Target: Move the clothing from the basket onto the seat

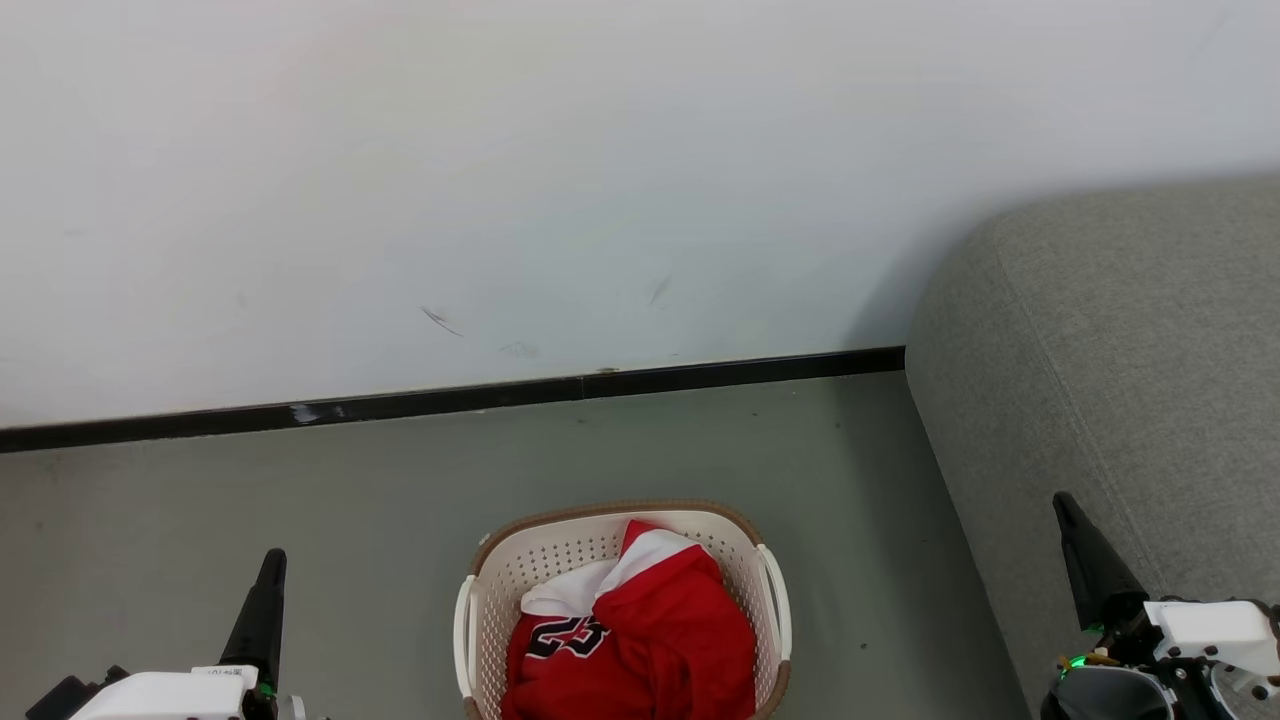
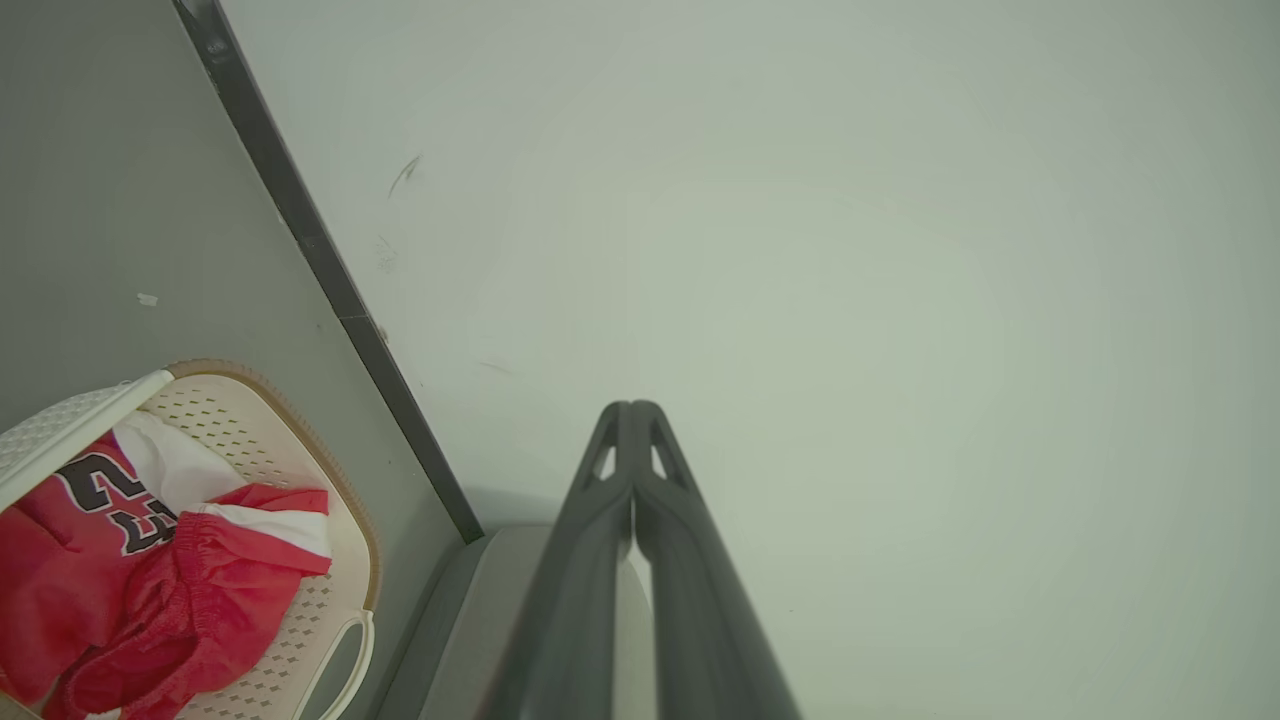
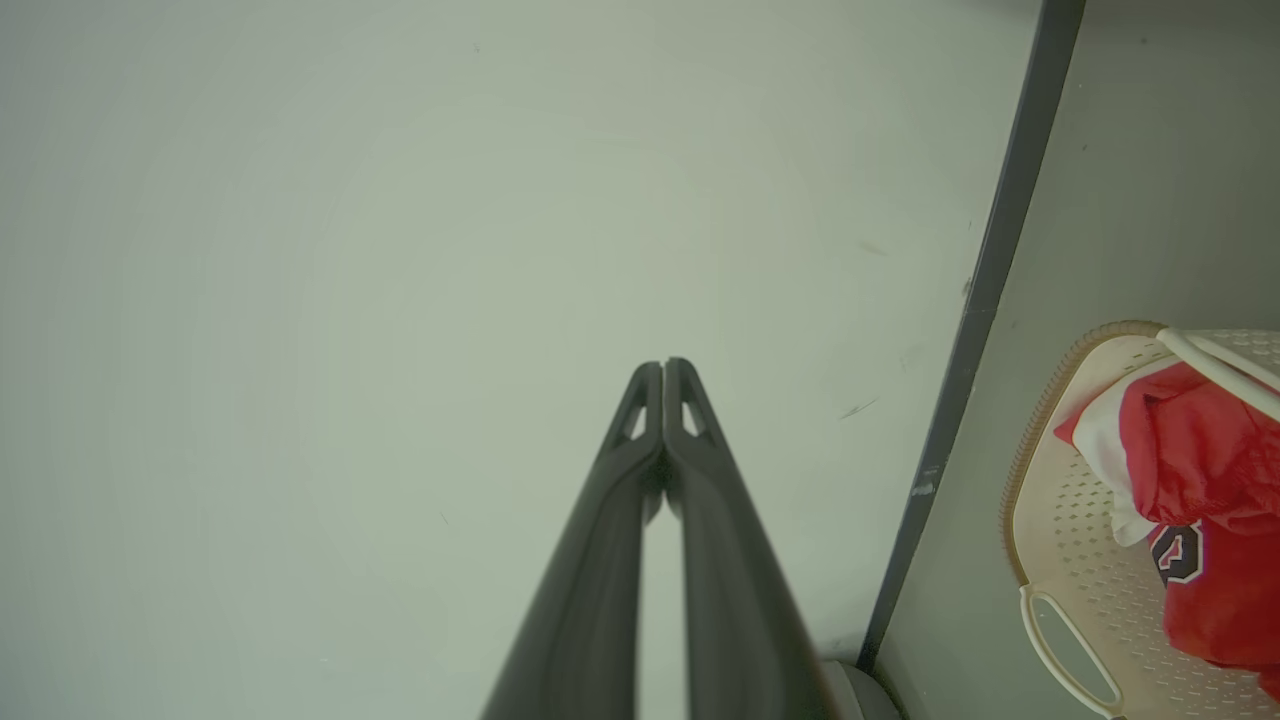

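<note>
Seemingly open floor [image 1: 250, 480] around basket [image 1: 560, 550]

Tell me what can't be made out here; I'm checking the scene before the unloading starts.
basket: near end cut off by the head view's bottom edge.
clothing: top folds hide how many pieces lie in the heap, in every view.
jersey number: partly covered by red cloth, head view.
seat: runs off the head view's right and bottom edges; extent unknown.
</note>
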